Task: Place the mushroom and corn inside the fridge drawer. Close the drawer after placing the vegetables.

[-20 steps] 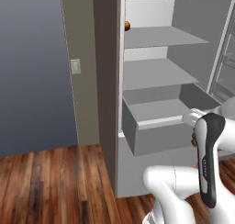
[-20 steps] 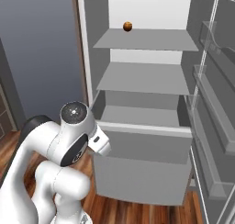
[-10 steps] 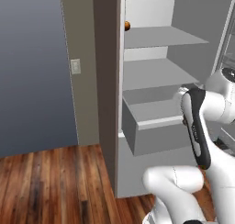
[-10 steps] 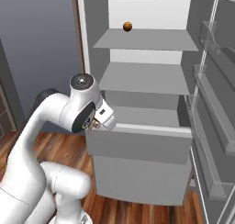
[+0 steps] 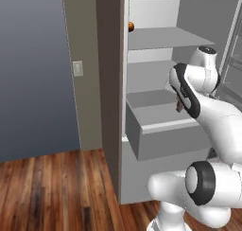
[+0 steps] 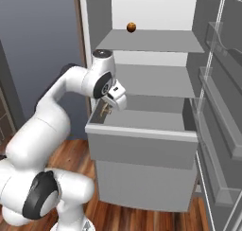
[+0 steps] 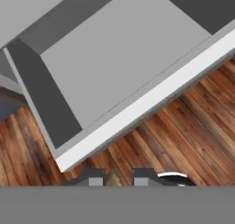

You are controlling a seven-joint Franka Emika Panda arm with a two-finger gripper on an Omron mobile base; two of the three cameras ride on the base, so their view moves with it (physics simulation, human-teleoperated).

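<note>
The wide, deep light-grey box fridge drawer (image 6: 142, 140) stands pulled out, directly below the jaws. The white arm's two-finger gripper (image 6: 106, 111) hangs over the drawer's left end, jaws closed on a small tan object whose identity I cannot tell. A small round brown object (image 6: 131, 27) sits on the top shelf, well above the jaws.

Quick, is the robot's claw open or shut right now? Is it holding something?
Gripper: shut on a small tan thing, hanging over the open fridge drawer; what the thing is cannot be told.
</note>
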